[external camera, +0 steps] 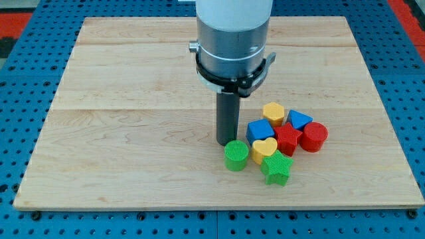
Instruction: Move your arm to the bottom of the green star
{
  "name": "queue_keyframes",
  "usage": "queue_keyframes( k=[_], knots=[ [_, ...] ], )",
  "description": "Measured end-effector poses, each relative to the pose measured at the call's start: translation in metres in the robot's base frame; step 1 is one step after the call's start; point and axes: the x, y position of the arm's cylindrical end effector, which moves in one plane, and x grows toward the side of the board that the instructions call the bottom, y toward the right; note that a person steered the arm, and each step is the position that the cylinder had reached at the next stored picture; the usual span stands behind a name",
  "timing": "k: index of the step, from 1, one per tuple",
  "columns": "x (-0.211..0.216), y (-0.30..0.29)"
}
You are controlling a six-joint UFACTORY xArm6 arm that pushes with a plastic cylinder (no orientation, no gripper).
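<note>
No pincer here, just my tip [226,143] touching the green cylinder [236,156], above-left of the green star [277,168]. Still gotta swing round toward the table's bottom edge.

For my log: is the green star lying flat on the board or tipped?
Flat. The green star shows its whole star-shaped top face, level like the yellow heart touching it. My tip stands apart, upper left.

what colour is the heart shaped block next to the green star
Yellow. The heart touches the green star in the camera view.
</note>
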Motion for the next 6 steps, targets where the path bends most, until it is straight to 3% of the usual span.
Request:
queue_keyframes(
  k=[2, 4, 6],
  knots=[
    [0.022, -0.059],
    [0.057, -0.038],
    [0.061, -0.009]
  ],
)
